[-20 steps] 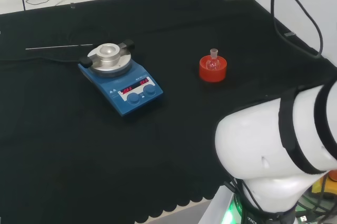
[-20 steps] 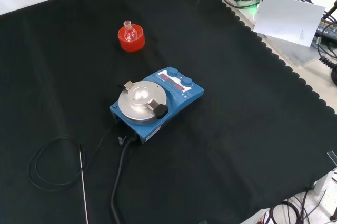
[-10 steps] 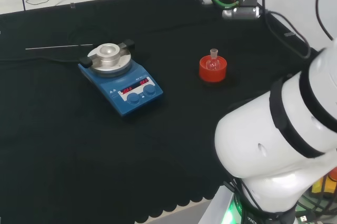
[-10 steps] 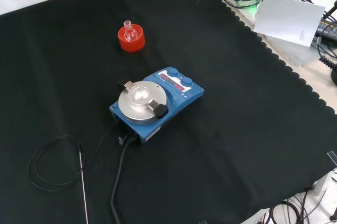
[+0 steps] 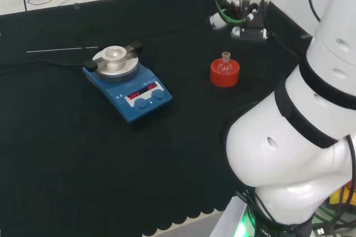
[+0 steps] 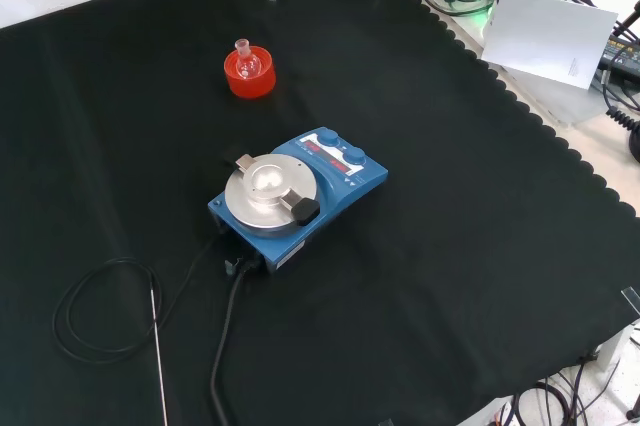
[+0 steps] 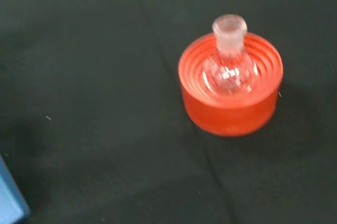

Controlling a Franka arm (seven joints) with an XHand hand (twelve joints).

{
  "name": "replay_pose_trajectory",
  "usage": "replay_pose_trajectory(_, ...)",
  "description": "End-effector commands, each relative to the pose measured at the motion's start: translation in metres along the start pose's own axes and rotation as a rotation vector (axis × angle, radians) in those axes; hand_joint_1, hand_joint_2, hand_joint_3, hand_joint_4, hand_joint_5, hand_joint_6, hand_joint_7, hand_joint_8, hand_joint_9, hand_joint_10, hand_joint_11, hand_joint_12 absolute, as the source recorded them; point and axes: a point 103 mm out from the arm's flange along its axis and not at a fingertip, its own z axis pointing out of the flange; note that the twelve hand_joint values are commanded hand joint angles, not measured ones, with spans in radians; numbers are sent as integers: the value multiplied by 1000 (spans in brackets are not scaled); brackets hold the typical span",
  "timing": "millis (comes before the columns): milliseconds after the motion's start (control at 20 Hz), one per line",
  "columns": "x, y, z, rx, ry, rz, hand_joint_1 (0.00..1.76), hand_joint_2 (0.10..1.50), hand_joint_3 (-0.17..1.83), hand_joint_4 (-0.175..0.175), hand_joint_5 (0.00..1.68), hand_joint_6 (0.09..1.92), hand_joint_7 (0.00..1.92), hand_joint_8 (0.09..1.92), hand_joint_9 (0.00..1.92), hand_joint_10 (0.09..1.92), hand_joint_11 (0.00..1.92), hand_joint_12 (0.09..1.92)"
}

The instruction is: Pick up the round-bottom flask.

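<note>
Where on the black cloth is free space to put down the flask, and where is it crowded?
Bare cloth lies right of the blue hotplate in the front view, and between it and the red stand holding the flask. Crowded: the lower left, with the cable and thin rod.

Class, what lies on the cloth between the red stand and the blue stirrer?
Only bare black cloth separates the red stand from the blue stirrer, in the front view.
</note>
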Motion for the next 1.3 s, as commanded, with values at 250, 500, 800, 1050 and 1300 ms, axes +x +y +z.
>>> replay_pose_trajectory(250,-38,54,49,21,106,63,585,1005,195,-35,429,123,148,684,311,727,116,1398)
replay_pose_trajectory(500,-49,64,65,40,124,80,671,961,198,-35,436,114,151,688,317,728,121,1398)
replay_pose_trajectory(800,-56,75,80,48,141,79,701,918,259,-36,460,97,155,693,330,726,129,1392)
replay_pose_trajectory(1050,-55,78,93,65,143,70,714,843,394,-37,492,87,166,697,338,723,136,1394)
replay_pose_trajectory(1300,-49,75,96,51,147,50,738,782,465,-37,507,87,174,700,350,721,143,1400)
